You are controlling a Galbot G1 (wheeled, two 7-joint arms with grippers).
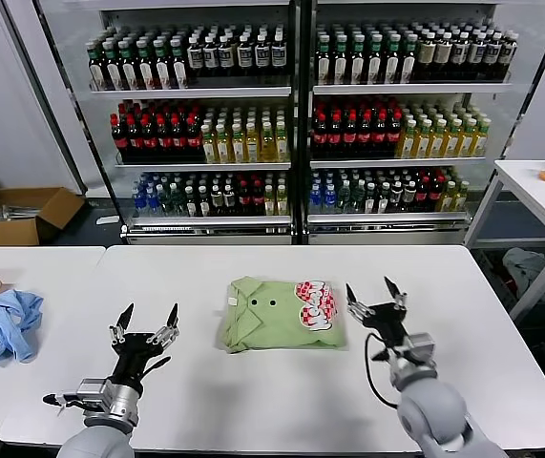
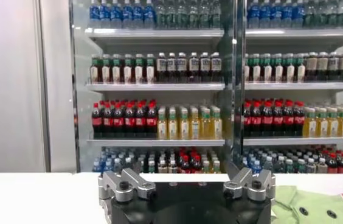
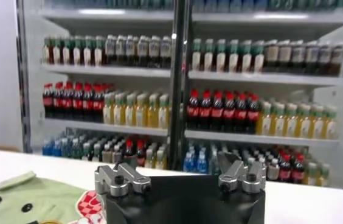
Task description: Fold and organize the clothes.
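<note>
Head view: we see both sets of jaws spread apart and empty. The left gripper [image 1: 145, 322] and the right gripper [image 1: 375, 294] flank the folded green shirt [image 1: 282, 313], which lies mid-table [image 1: 253, 401]; a blue cloth [image 1: 0, 324] lies far left.

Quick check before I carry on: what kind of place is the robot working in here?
Probably a mock retail or lab test space: tall shelves packed with bottled drinks stand behind a white table holding the folded green shirt. A cardboard box sits on the floor. The left gripper and right gripper flank the shirt.
</note>
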